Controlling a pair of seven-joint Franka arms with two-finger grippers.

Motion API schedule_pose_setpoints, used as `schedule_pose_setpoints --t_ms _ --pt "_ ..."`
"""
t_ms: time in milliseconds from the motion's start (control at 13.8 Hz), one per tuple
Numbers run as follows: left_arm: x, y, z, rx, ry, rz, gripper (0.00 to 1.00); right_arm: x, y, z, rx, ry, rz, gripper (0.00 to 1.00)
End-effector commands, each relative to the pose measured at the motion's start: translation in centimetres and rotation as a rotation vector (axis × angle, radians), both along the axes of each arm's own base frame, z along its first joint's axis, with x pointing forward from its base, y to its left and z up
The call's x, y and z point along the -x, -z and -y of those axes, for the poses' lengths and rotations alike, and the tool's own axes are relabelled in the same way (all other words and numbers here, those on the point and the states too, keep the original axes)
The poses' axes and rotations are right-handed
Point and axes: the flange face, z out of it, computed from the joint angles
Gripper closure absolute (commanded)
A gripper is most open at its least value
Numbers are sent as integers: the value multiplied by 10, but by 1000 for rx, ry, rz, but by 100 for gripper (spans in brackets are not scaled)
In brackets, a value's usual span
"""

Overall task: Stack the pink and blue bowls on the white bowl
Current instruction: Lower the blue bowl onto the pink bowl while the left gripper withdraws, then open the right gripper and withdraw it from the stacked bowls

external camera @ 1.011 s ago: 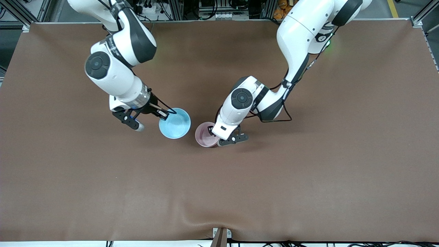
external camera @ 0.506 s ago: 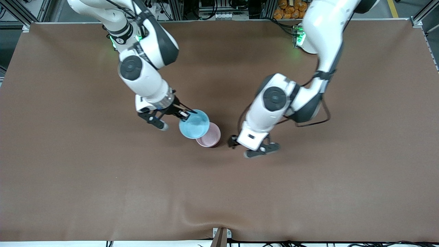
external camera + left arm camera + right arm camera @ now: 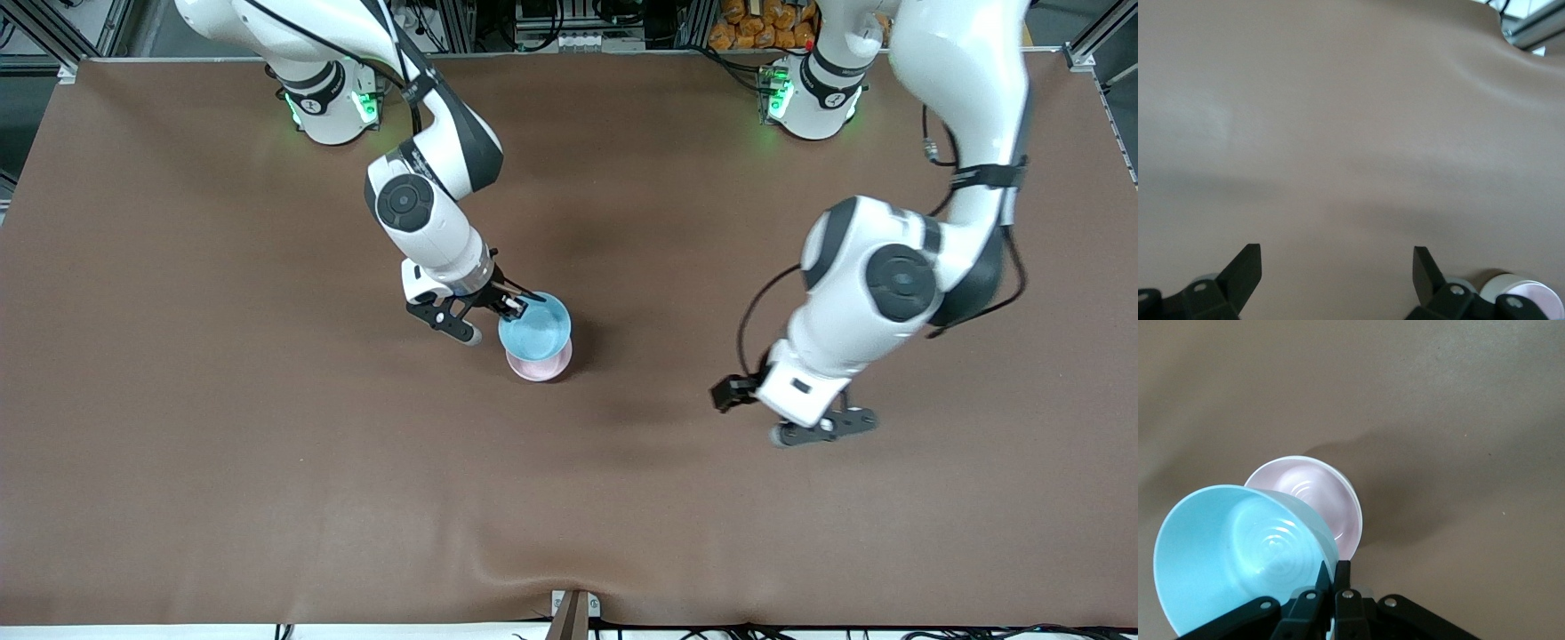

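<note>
While R pincer (image 3: 509,307) grips blue bowl (image 3: 533,325) over pink bowl (image 3: 537,366) | L pincer (image 3: 822,429) open, empty, moves away

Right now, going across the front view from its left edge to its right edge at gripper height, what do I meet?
Right gripper, shut on the blue bowl's rim → blue bowl, held over the pink bowl → bare table → left gripper, open over the table.
</note>
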Motion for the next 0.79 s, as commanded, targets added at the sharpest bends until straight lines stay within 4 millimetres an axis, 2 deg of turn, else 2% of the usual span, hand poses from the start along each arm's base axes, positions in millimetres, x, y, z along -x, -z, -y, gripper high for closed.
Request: schedule_pose_setpoints --t_ms 0,144,217,361,506,722 --pt "0 -30 -37 -22 33 21 0 -4 14 -3 11 -3 20 100" --pt "0 -39 -57 -40 104 21 0 -6 21 -2 10 1 25 100" --pt "-3 -45 -85 -49 116 13 0 -6 22 -4 7 -1 35 100" --pt "3 -65 -113 -51 152 -14 0 -7 33 -4 5 3 42 100" --pt "18 -91 -117 -62 153 -38 0 -6 39 -6 7 0 42 100" --pt "50 -141 -126 -85 140 -76 0 -6 44 -6 5 2 47 100"
